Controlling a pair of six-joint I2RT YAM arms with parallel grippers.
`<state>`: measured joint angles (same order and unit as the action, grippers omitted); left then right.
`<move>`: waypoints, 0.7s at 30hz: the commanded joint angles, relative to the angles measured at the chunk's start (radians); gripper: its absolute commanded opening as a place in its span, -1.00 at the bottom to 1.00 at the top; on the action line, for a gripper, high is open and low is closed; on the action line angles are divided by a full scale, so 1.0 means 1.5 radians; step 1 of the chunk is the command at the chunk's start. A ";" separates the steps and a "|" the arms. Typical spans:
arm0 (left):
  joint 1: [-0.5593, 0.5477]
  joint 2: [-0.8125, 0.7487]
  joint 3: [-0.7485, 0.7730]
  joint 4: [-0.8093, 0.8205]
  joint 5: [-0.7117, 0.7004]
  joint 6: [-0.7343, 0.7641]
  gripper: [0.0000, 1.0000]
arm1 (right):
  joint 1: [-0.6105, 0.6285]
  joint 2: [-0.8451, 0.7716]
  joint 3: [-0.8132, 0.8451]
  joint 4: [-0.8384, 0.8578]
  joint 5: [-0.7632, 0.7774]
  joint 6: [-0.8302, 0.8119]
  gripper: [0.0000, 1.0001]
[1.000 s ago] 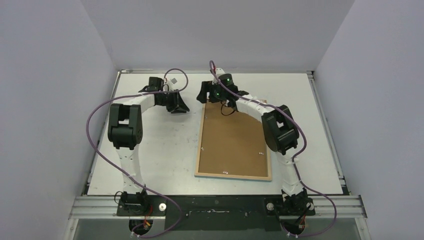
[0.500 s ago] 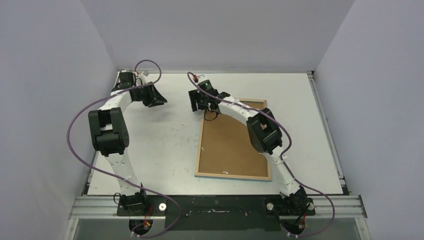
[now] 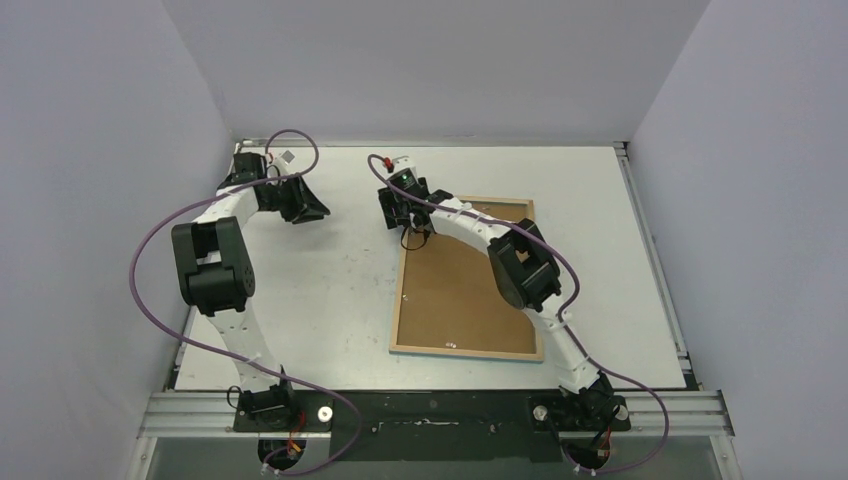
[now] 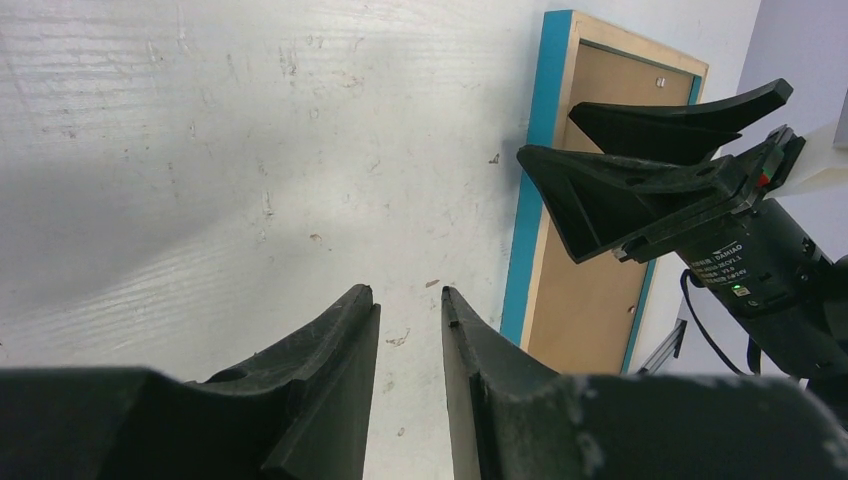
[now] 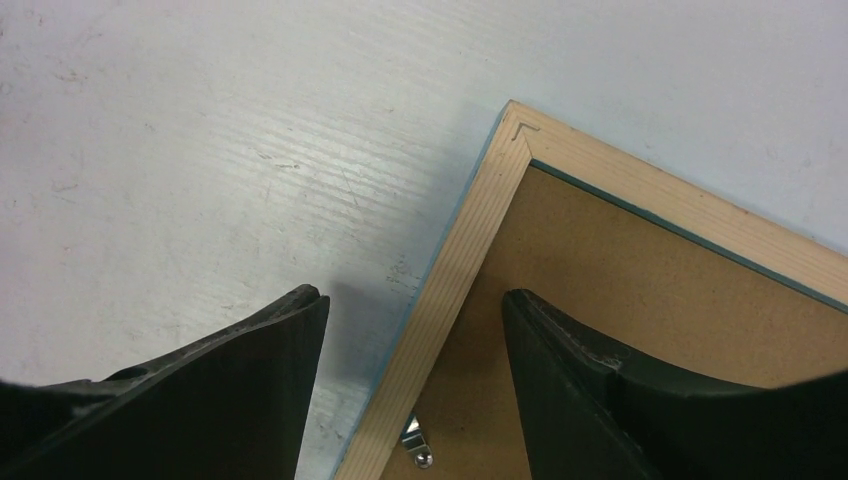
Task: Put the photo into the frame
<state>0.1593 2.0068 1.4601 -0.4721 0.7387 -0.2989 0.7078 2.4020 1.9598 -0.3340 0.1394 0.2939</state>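
The frame (image 3: 465,351) lies face down on the table, light wooden reverse up, with the brown backing board (image 3: 460,290) set in it. Its blue side edge shows in the left wrist view (image 4: 528,210). The photo is not in view. My right gripper (image 3: 405,222) is open just above the frame's far left corner. In the right wrist view (image 5: 412,295) its jaws straddle the wooden left rail (image 5: 470,250), one finger over the table and one over the backing board (image 5: 640,300). My left gripper (image 3: 315,208) is at the far left over bare table, with a narrow gap between its jaws (image 4: 405,292) and nothing in it.
A small metal clip (image 5: 415,440) sits on the backing board by the left rail. Grey walls close in the white table (image 3: 330,300) on three sides. The left arm's purple cable (image 3: 290,140) loops near the back wall.
My left gripper has swung left and back, away from the frame. My right gripper has come down at the frame's far left corner.
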 commanded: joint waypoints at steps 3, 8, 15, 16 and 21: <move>0.005 -0.040 -0.001 0.004 0.021 0.015 -0.44 | 0.008 0.007 0.022 0.013 0.034 -0.012 0.25; 0.006 -0.040 -0.006 0.003 0.020 0.014 -0.44 | 0.017 0.017 0.031 0.017 0.040 -0.025 0.04; 0.006 -0.042 -0.009 0.001 0.017 0.015 -0.44 | 0.032 0.022 0.036 0.032 0.002 -0.056 -0.21; 0.006 -0.041 -0.009 0.002 0.015 0.015 -0.44 | 0.037 0.021 0.035 0.036 -0.013 -0.068 -0.22; 0.006 -0.040 -0.010 0.005 0.004 0.012 -0.44 | 0.077 0.012 0.029 0.039 -0.120 -0.170 -0.29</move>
<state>0.1600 2.0048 1.4479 -0.4751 0.7410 -0.2947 0.7475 2.4298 1.9800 -0.3016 0.1242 0.1673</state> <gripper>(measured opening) 0.279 0.366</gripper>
